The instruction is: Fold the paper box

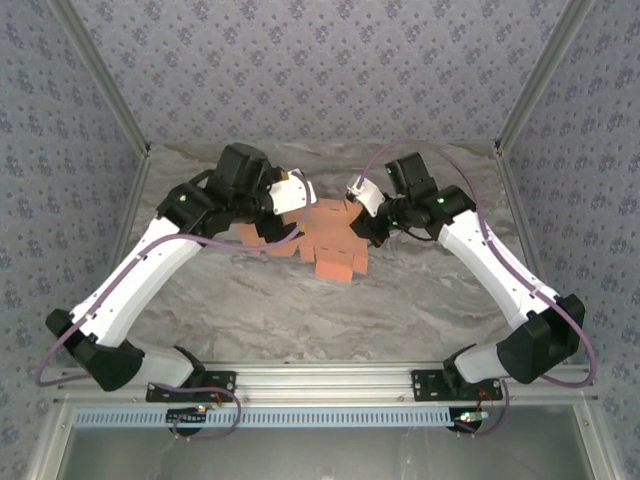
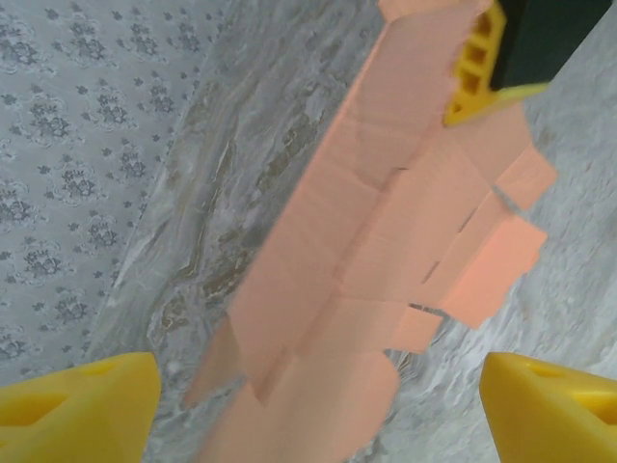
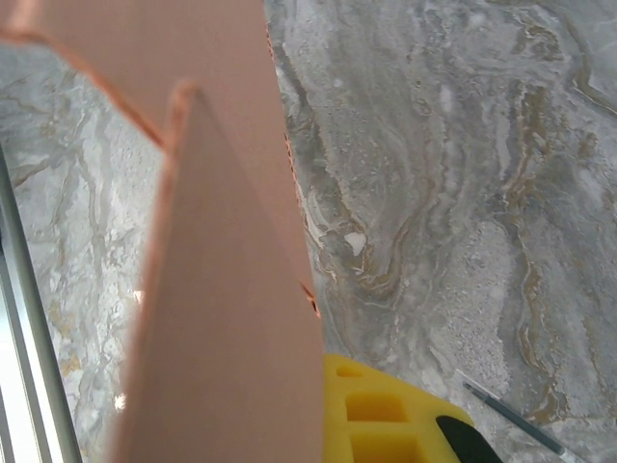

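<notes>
The paper box (image 1: 335,255) is a salmon-orange die-cut sheet, partly creased, held tilted above the middle of the marble table. My right gripper (image 1: 363,222) is shut on its right edge. In the right wrist view one yellow finger (image 3: 386,415) presses the card (image 3: 222,318), which hides the other finger. In the left wrist view the sheet (image 2: 386,222) runs up from between my left gripper's wide-apart yellow fingers (image 2: 77,405) to the right gripper's finger (image 2: 477,58). The left gripper (image 1: 300,215) is open, held above the sheet.
The grey marble tabletop (image 1: 300,320) is walled by patterned fabric panels (image 1: 320,60) on three sides, with aluminium posts (image 1: 530,80) at the corners. An aluminium rail (image 1: 320,380) carries both arm bases at the near edge.
</notes>
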